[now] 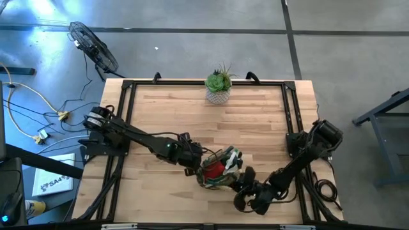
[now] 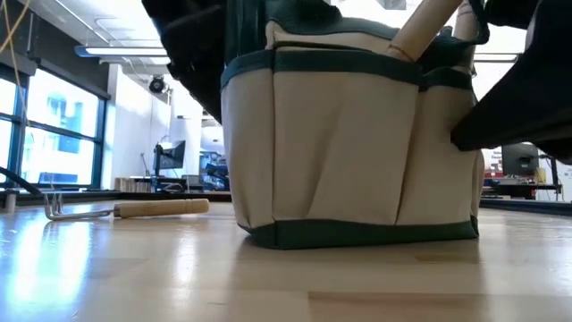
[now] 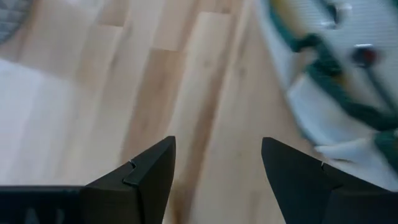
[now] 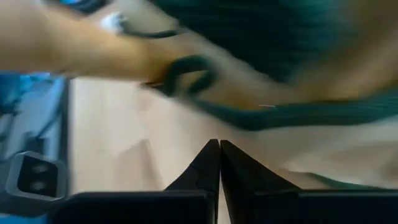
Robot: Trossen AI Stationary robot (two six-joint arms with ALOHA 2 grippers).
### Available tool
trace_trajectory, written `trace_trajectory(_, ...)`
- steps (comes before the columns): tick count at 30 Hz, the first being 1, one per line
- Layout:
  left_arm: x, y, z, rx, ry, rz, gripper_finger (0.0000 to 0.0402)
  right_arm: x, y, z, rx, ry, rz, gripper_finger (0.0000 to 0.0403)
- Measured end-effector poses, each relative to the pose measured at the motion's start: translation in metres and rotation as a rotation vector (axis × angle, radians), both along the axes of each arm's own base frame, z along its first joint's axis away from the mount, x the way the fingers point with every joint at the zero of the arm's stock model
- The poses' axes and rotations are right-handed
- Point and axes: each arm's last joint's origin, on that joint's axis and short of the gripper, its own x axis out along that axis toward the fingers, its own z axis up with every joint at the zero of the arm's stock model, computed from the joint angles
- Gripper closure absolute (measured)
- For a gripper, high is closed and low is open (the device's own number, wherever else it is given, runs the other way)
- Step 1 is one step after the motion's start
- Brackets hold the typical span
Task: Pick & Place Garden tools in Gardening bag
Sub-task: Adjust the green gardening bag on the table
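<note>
Nearest to us, the gardening bag (image 1: 219, 169) stands upright at about six o'clock on the wooden table (image 1: 255, 121), close to its front edge. We count one red cone-shaped piece (image 1: 214, 168) inside it, a green-and-white piece (image 1: 234, 157) at its rim, and two wooden handles (image 2: 429, 25) poking out of the top. Our left gripper (image 1: 195, 163) sits against the bag at nine o'clock, fingers (image 3: 146, 171) spread apart and empty. Our right gripper (image 1: 245, 181) rests at the bag's four o'clock, fingers (image 4: 219, 163) pressed together on nothing. One rake (image 2: 125, 209) lies flat on the boards to the left of the bag. Beyond, broad open wood runs to twelve o'clock, where one potted plant (image 1: 218, 85) stands at the far edge.
</note>
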Motion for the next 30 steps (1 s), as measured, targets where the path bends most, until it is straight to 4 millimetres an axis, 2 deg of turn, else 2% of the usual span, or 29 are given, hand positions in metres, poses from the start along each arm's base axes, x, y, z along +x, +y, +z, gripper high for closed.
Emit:
trace_trajectory(6, 0.007, -0.014, 0.005, -0.123, -0.09, -0.068, 0.0172, -0.006, -0.015, 0.005, -0.08, 0.037, -0.102, 0.04)
trace_trajectory(13, 0.012, -0.028, 0.011, -0.274, -0.17, -0.157, 0.0172, -0.002, -0.042, 0.019, -0.142, 0.087, -0.175, 0.04)
trace_trajectory(25, 0.013, -0.06, 0.025, -0.354, -0.348, -0.237, 0.0172, -0.001, -0.087, 0.044, -0.243, 0.181, -0.259, 0.04)
trace_trajectory(30, 0.014, -0.07, 0.022, -0.366, -0.375, -0.263, 0.0172, 0.001, -0.101, 0.053, -0.272, 0.2, -0.278, 0.04)
